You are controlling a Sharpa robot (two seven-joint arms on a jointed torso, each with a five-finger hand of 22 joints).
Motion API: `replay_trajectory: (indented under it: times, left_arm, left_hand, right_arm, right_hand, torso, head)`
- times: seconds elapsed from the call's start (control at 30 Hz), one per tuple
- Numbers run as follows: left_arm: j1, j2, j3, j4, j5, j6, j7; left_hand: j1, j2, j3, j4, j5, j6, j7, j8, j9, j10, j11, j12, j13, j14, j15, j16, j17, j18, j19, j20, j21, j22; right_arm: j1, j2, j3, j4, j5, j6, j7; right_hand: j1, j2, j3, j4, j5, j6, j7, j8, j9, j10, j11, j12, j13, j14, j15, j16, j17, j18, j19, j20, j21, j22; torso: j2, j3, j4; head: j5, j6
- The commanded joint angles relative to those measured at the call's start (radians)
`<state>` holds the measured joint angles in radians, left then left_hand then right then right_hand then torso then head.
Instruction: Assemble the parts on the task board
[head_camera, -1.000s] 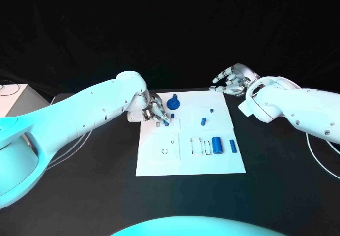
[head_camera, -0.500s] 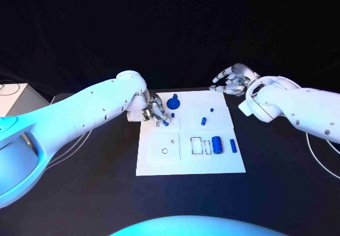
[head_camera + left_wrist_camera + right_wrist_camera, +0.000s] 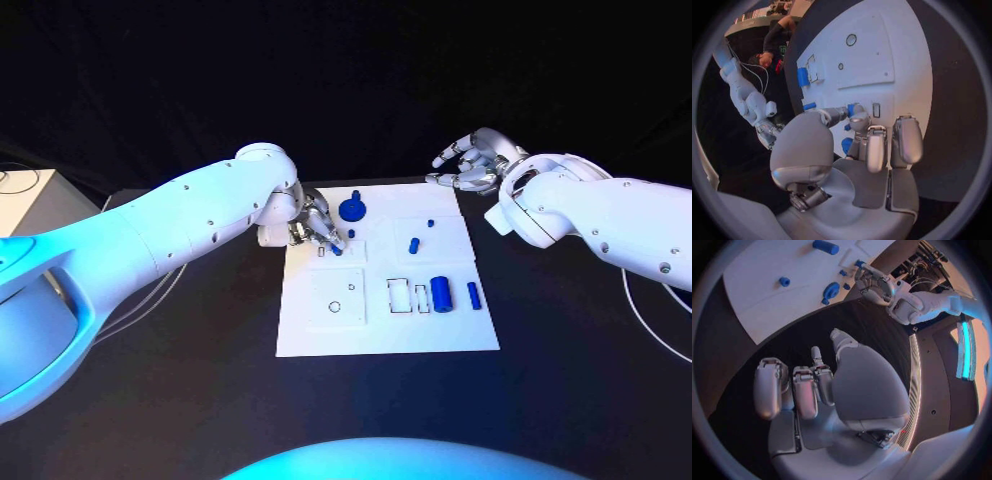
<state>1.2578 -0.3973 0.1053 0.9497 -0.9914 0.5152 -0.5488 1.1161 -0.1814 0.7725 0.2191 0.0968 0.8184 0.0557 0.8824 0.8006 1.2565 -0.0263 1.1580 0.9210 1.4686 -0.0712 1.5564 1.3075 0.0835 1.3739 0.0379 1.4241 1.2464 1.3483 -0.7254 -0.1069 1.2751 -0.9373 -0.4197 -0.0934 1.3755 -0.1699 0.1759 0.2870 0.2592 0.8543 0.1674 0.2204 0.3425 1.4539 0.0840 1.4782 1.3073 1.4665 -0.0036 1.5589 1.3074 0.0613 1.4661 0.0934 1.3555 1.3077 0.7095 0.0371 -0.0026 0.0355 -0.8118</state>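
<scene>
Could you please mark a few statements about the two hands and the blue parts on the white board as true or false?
1. The left hand pinches a small blue part over the white task board. True.
2. The right hand holds the large blue cylinder. False: its fingers are apart with nothing in them, beyond the board's far corner, and the large blue cylinder lies on the board.
3. A round blue gear-like part sits near the board's far edge. True.
4. The black table carries two white boards. False: there is one.
5. A slim blue peg lies beside the large cylinder. True.
</scene>
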Motion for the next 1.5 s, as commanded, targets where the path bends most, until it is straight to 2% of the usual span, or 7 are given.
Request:
replay_trajectory:
  times: [0.03, 0.37, 0.73, 0.9, 1.33, 1.43, 1.5]
  left_arm:
    - [0.0, 0.003, 0.0, -0.003, -0.007, 0.013, 0.002]
    - [-0.003, 0.013, 0.0, -0.008, -0.016, 0.002, 0.004]
    - [-0.005, 0.017, -0.001, -0.008, -0.017, 0.006, 0.004]
    - [-0.006, 0.018, -0.001, -0.008, -0.016, 0.012, 0.004]
    - [-0.006, 0.018, -0.001, -0.017, -0.025, -0.015, 0.005]
    - [-0.006, 0.017, -0.001, -0.02, -0.024, -0.033, 0.006]
    - [-0.005, 0.016, -0.001, -0.021, -0.023, -0.044, 0.007]
  left_hand:
    - [-0.001, 0.012, 0.201, -0.209, 0.003, 0.003, -0.005, -0.006, 0.001, 0.001, 0.006, -0.004, -0.001, 0.097, -0.003, 0.004, 0.249, -0.015, 0.004, 0.001, 0.004, 0.001]
    - [-0.001, 0.012, 0.201, -0.209, 0.003, 0.003, -0.005, -0.006, 0.001, 0.001, 0.006, -0.004, -0.001, 0.097, -0.003, 0.004, 0.249, -0.015, 0.004, 0.001, 0.004, 0.001]
    - [-0.002, 0.012, 0.202, -0.21, 0.004, 0.003, -0.005, -0.007, 0.002, 0.001, 0.006, -0.005, -0.001, 0.097, -0.003, 0.004, 0.249, -0.015, 0.004, 0.001, 0.003, 0.0]
    - [-0.002, 0.012, 0.202, -0.21, 0.004, 0.003, -0.005, -0.007, 0.002, 0.001, 0.006, -0.005, -0.001, 0.097, -0.003, 0.004, 0.249, -0.015, 0.004, 0.001, 0.003, 0.0]
    - [-0.003, 0.014, 0.201, -0.21, 0.003, 0.003, -0.004, -0.009, 0.002, -0.002, 0.006, -0.008, -0.006, 0.096, -0.002, 0.002, 0.246, -0.014, 0.001, 0.001, 0.002, -0.003]
    - [-0.011, 0.025, 0.181, -0.2, -0.017, -0.013, 0.001, -0.034, -0.002, -0.009, 0.011, -0.02, -0.022, 0.091, 0.001, -0.006, 0.234, -0.013, -0.005, 0.004, -0.002, -0.01]
    - [-0.001, 0.037, 0.16, -0.202, -0.018, -0.025, 0.013, -0.086, -0.028, -0.016, 0.02, -0.025, -0.028, 0.09, 0.008, -0.01, 0.23, -0.012, -0.01, 0.01, -0.006, -0.015]
  right_arm:
    - [0.0, 0.001, 0.001, 0.001, -0.005, 0.009, 0.008]
    - [0.0, 0.002, 0.001, 0.002, -0.004, 0.009, 0.008]
    - [0.0, 0.003, 0.001, 0.001, -0.004, 0.009, 0.008]
    - [0.0, 0.003, 0.001, 0.001, -0.004, 0.009, 0.008]
    - [0.0, 0.002, 0.001, 0.003, -0.004, 0.008, 0.009]
    - [0.0, 0.001, 0.001, 0.003, -0.004, 0.008, 0.01]
    - [0.0, 0.001, 0.001, 0.003, -0.004, 0.008, 0.01]
  right_hand:
    - [-0.009, 0.001, 0.006, -0.002, 0.005, -0.006, 0.001, 0.003, -0.002, 0.004, -0.001, 0.003, 0.164, 0.096, 0.005, -0.004, 0.229, -0.008, 0.044, 0.003, -0.006, 0.073]
    - [-0.009, 0.001, 0.006, -0.002, 0.005, -0.006, 0.001, 0.003, -0.002, 0.004, -0.001, 0.003, 0.164, 0.096, 0.005, -0.004, 0.229, -0.008, 0.044, 0.003, -0.006, 0.073]
    - [-0.009, 0.001, 0.006, -0.002, 0.005, -0.006, 0.001, 0.003, -0.002, 0.004, -0.001, 0.003, 0.164, 0.096, 0.005, -0.004, 0.229, -0.008, 0.044, 0.003, -0.006, 0.073]
    - [-0.009, 0.001, 0.006, -0.002, 0.005, -0.006, 0.001, 0.003, -0.002, 0.004, -0.001, 0.003, 0.164, 0.096, 0.005, -0.004, 0.229, -0.008, 0.044, 0.003, -0.006, 0.073]
    - [-0.009, 0.001, 0.006, -0.002, 0.005, -0.006, 0.001, 0.003, -0.002, 0.004, -0.001, 0.003, 0.164, 0.096, 0.005, -0.004, 0.229, -0.008, 0.044, 0.003, -0.006, 0.073]
    - [-0.009, 0.001, 0.006, -0.002, 0.005, -0.006, 0.001, 0.003, -0.002, 0.004, -0.001, 0.003, 0.164, 0.096, 0.005, -0.004, 0.229, -0.008, 0.044, 0.003, -0.006, 0.073]
    - [-0.011, -0.002, 0.015, -0.002, 0.006, -0.009, 0.001, 0.006, -0.003, 0.003, -0.001, 0.004, 0.164, 0.095, 0.006, -0.005, 0.227, -0.008, 0.044, 0.003, -0.008, 0.071]
  torso:
    - [0.001, 0.0005, -0.0001]
    - [0.002, 0.0012, -0.001]
    - [0.0, 0.0005, 0.0014]
    - [0.0, 0.0, 0.0001]
    - [-0.001, -0.0012, -0.0002]
    - [-0.001, -0.0009, 0.0]
    - [-0.001, -0.0008, 0.0003]
  head:
    - [0.0, -0.001]
    - [-0.001, -0.003]
    - [-0.002, -0.008]
    - [-0.001, -0.009]
    - [0.001, -0.004]
    - [0.0, -0.004]
    - [0.0, -0.004]
